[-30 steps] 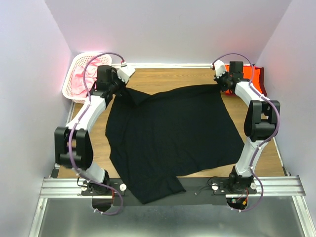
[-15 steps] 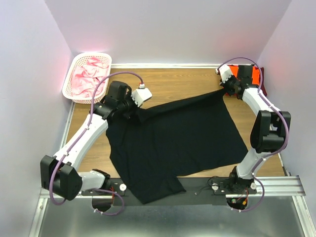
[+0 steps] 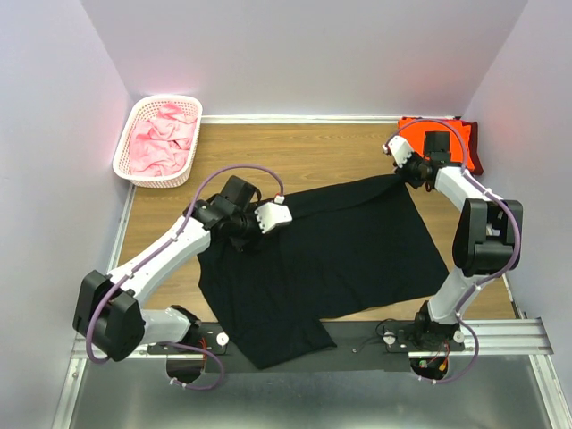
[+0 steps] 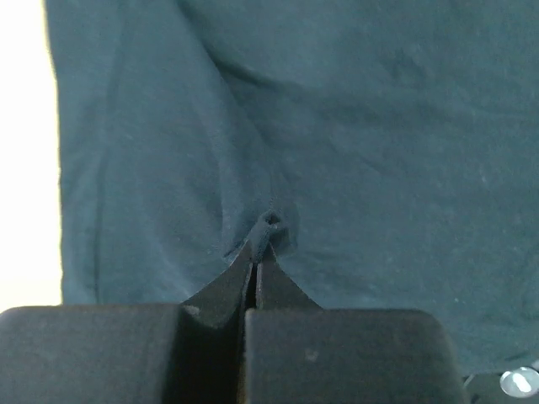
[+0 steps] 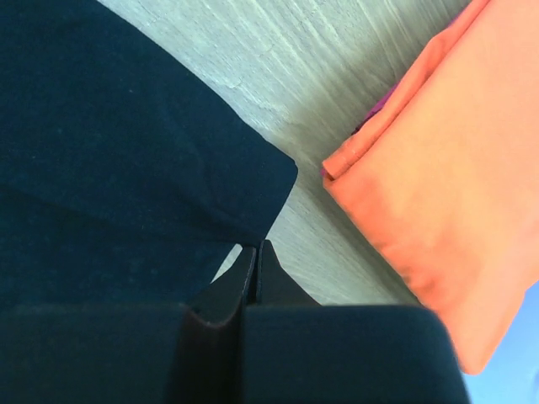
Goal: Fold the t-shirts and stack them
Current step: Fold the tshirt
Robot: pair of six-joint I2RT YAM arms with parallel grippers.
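Black t-shirt [image 3: 340, 250] lies spread over the middle of the wooden table [image 3: 322, 147], w/ its near hem hanging over the front rail btw the arm bases. Left gripper [image 4: 255, 252] has its fingers pressed together on a small pucker of the cloth, over the shirt's left part, w/ more black fabric beneath it. Right gripper [image 5: 255, 251] is closed at the far right corner. The cloth is drawn to a point there in the top view, so prob. pinched, though the wrist view doesn't show the bite clearly. Orange t-shirt [image 5: 421, 185] sits folded just beside that corner, not touching it. Pink t-shirts [image 3: 161, 143] are heaped in the white basket [image 3: 123, 152] at far left.

Handling: light, limp, no stiffness. It sags and wrinkles wherever unsupported, and a thin pinch may slip. Best holds are corners, hems or shoulder seams, both sides at once, w/ even tension so the fold line lands straight.
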